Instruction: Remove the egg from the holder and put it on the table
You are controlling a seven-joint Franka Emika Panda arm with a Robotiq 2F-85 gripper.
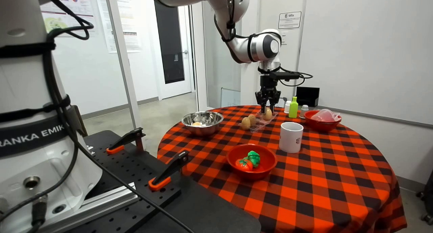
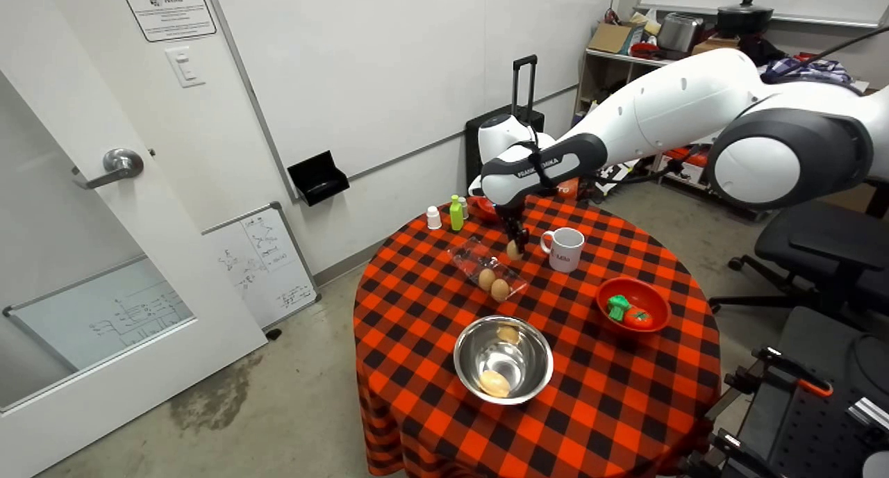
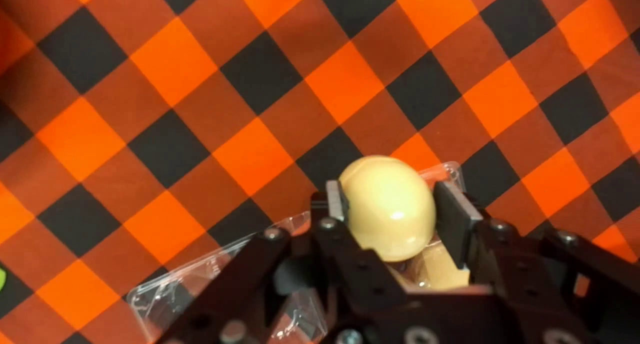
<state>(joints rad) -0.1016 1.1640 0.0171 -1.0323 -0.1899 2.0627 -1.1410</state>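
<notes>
A pale tan egg (image 3: 387, 209) is between the two finger pads of my gripper (image 3: 392, 204) in the wrist view, and the pads touch its sides. The gripper (image 1: 268, 110) and held egg (image 1: 267, 115) also show in an exterior view, and the held egg (image 2: 514, 250) shows beside the mug in an exterior view. The holder is a clear plastic tray (image 2: 472, 256), partly under the gripper in the wrist view (image 3: 170, 289). Two more eggs (image 2: 487, 278) sit at its near end. The table (image 1: 321, 178) has a red-and-black checked cloth. The egg's underside is hidden.
A steel bowl (image 2: 467, 356) with an egg in it stands near the tray. A white mug (image 1: 290, 137) is close to the gripper. A red bowl (image 1: 252, 173) holds toy vegetables. A green bottle (image 1: 293, 108), white shakers and another red bowl (image 1: 321, 125) stand at the back.
</notes>
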